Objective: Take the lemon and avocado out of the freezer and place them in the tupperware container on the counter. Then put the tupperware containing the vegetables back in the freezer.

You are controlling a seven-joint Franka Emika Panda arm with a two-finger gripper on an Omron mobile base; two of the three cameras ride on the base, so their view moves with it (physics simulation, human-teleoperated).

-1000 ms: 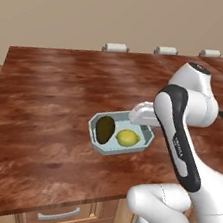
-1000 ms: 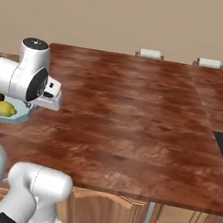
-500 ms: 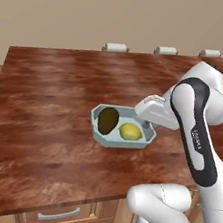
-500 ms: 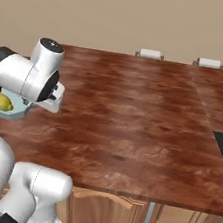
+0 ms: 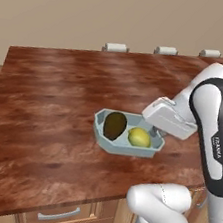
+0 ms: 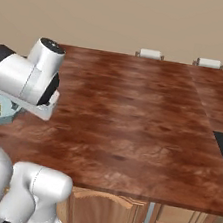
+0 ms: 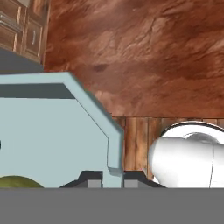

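the counter (image 5: 56, 125) under me is reddish-brown wood grain, glossy, with pale sheen streaks toward its far edge. the tupperware container (image 5: 105, 139) near the front edge looks like smooth pale blue plastic — matt and opaque-looking up close in my hand view. inside it, the avocado (image 5: 114, 125) has a dull dark olive skin; the lemon (image 5: 139, 137) is brighter with a soft shine. the cabinets (image 5: 62, 216) below are light wood with a silvery metal handle (image 5: 58, 214) — smooth.
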